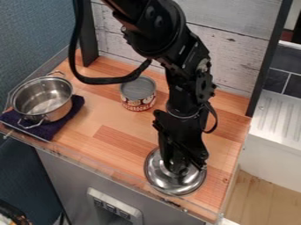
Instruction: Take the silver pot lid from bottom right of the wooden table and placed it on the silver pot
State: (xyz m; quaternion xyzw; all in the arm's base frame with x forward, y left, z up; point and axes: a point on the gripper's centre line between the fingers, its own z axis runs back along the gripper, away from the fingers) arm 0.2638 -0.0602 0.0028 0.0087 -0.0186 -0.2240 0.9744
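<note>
The black gripper [183,165] hangs low over the bottom right part of the wooden table [123,145], right above the middle of the silver lid [170,184]. The lid lies with its rim showing around the gripper, near the table's front edge; its knob is hidden behind the gripper. At the far left stands the silver pot [42,100], uncovered, its inside showing, with one handle toward the back and one toward the front.
Under the pot lies a dark purple cloth [75,105]. A can [138,93] stands at the back middle, between pot and arm. A black cable [103,80] loops from the arm above the table. A low clear rim [106,170] runs along the front edge.
</note>
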